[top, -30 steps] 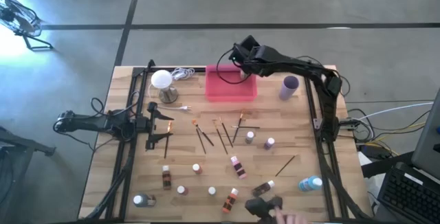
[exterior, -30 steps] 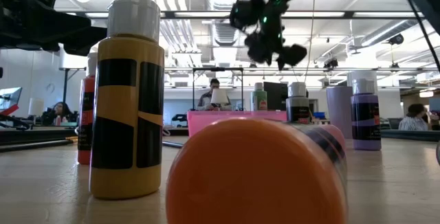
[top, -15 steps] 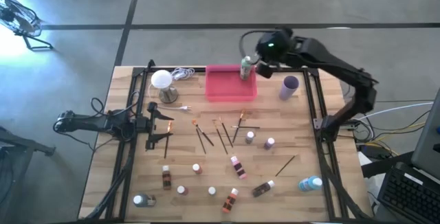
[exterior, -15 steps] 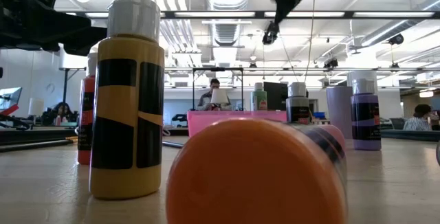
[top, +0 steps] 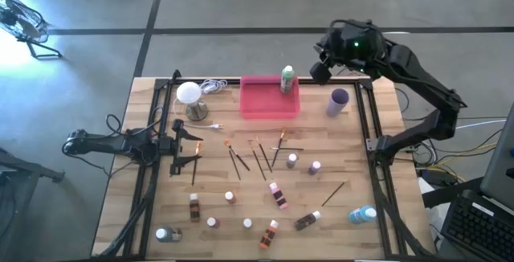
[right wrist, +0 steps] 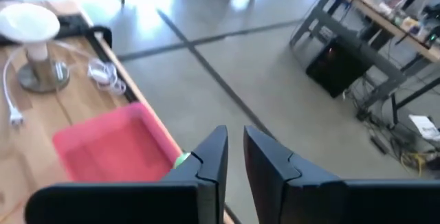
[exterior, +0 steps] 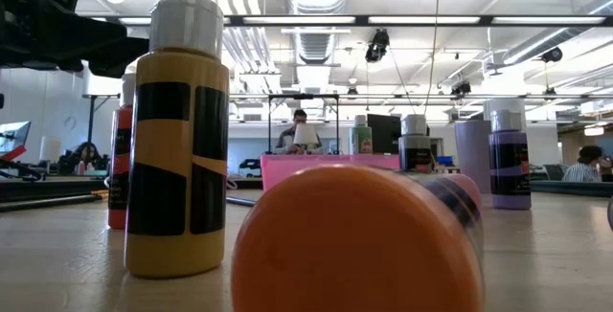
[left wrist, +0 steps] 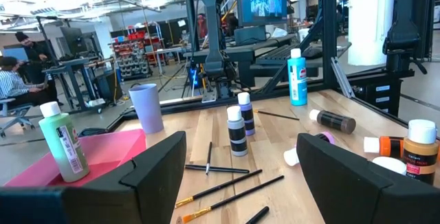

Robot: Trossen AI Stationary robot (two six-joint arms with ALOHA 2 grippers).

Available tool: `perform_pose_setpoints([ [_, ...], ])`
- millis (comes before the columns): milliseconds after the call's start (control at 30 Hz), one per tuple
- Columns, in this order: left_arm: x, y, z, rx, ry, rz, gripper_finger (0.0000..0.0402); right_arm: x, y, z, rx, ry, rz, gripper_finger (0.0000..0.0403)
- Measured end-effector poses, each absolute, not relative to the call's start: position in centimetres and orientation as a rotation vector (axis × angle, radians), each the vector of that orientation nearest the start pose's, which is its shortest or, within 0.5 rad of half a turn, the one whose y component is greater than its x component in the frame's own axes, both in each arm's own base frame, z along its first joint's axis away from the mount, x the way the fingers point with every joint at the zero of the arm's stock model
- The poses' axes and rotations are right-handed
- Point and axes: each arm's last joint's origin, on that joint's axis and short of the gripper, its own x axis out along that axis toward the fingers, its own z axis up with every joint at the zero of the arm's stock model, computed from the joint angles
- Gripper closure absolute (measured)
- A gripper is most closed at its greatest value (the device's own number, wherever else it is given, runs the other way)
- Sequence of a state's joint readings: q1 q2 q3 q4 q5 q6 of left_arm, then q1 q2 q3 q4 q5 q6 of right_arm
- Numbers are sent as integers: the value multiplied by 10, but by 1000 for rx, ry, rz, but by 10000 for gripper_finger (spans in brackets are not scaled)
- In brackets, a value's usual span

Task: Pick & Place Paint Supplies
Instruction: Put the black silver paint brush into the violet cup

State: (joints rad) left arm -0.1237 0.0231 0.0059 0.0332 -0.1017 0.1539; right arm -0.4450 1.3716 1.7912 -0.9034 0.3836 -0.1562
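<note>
At the upper right of the high view, the right pincer (top: 320, 71) hangs above the counter's back edge with its fingers nearly together and nothing between them. Just left of it, a green white-capped bottle (top: 287, 79) stands upright in the pink rectangular tray (top: 261, 105). Toward the left edge of the wooden counter (top: 361, 178), the left pincer (top: 193, 147) rests wide open and empty, near thin dark-handled paintbrushes (top: 259, 158) at centre.
</note>
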Motion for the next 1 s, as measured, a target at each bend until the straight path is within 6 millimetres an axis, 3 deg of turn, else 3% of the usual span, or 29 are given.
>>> perform_pose_setpoints([
  [233,98,-9,167,152,-17,-21,119,230,-121,475,-135,505,-757,346],
  [633,99,-9,166,154,-5,-24,119,268,-123,464,-38,409,-369,318],
  [1000,99,-9,166,153,-8,-19,119,276,-110,462,59,400,-331,318],
])
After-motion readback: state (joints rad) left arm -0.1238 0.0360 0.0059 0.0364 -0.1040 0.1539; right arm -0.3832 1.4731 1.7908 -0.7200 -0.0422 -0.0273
